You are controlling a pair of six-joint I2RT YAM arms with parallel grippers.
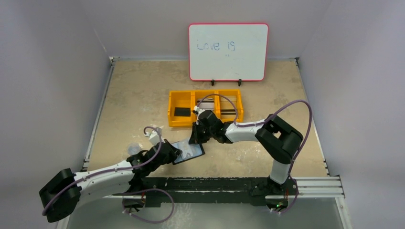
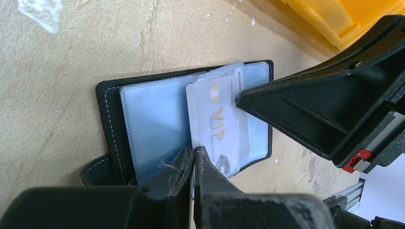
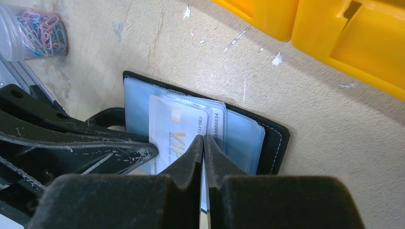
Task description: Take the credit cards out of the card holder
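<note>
The black card holder (image 1: 190,151) lies open on the table between both arms, its clear pockets (image 2: 153,124) facing up. A whitish credit card (image 2: 217,119) with gold VIP lettering sticks partway out of a pocket, and a second card (image 3: 218,121) shows beside it. My right gripper (image 3: 204,139) is shut, and its tips pinch the edge of the VIP card. My left gripper (image 2: 193,152) is shut over the left part of the holder, where the pocket meets the card's end. I cannot tell whether the left gripper holds a pocket leaf.
A yellow three-compartment tray (image 1: 181,93) stands just behind the holder, with a small flat black rectangle (image 1: 182,111) in its left bin. A clear jar of paper clips (image 3: 36,28) sits by the left arm. A whiteboard (image 1: 228,51) stands at the back.
</note>
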